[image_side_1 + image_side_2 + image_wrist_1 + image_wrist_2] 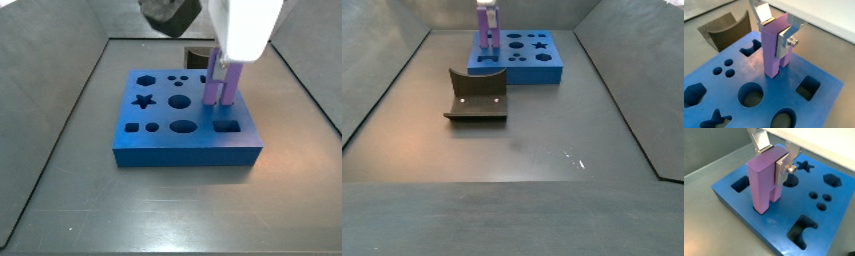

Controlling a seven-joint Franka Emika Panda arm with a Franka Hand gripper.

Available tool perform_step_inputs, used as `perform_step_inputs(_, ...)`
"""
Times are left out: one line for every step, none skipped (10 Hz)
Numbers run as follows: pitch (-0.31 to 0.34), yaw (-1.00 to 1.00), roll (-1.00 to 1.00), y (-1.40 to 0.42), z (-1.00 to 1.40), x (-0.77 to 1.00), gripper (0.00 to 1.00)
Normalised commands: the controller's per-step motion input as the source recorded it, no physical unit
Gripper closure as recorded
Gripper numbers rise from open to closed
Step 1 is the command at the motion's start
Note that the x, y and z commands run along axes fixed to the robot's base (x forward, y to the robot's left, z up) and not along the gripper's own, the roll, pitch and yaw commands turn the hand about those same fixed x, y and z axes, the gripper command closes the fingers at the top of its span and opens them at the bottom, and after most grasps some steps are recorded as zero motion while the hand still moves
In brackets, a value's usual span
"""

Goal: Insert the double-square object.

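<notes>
Wrist view: the gripper [777, 31] sits in the upper middle of the frame, its silver fingers [785, 39] closed on the upper part of the double-square object [775, 50], a light-purple peg held upright.
Peg position: its lower end touches the top of the blue block [724, 97]; in both wrist views it seems to stand at or just inside a cut-out, but how deep it has gone I cannot tell.
Side view: the peg [222, 84] stands at the block's [187, 140] right part, behind the square hole [227, 127], in the frame's upper centre.
Other piece: a dark grey curved piece [476, 96] lies on the floor near the block [543, 68], left of centre.
Risk: likely jamming if the peg is slightly tilted or turned against the slot's edges; pushing down then could slip it in the pads or shove the block.
Risk two: letting go early could topple the tall peg.
</notes>
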Motion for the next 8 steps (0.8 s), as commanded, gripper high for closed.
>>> perform_step_inputs(-0.016,0.05,0.00,0.00,-0.39,0.00,1.00)
perform_step_inputs(-0.021,0.06,0.00,0.00,-0.41,0.00,1.00)
perform_step_inputs(-0.029,-0.05,0.00,0.00,-0.43,-0.03,1.00)
perform_step_inputs(0.000,-0.27,0.00,0.00,-0.32,-0.19,1.00)
perform_step_inputs(0.000,-0.30,0.01,0.00,-0.26,-0.31,1.00)
perform_step_inputs(0.004,-0.34,0.04,0.00,-0.17,-0.38,1.00)
perform_step_inputs(-0.023,0.00,-0.04,0.04,0.00,0.00,1.00)
perform_step_inputs(0.000,0.00,0.00,0.00,0.00,0.00,1.00)
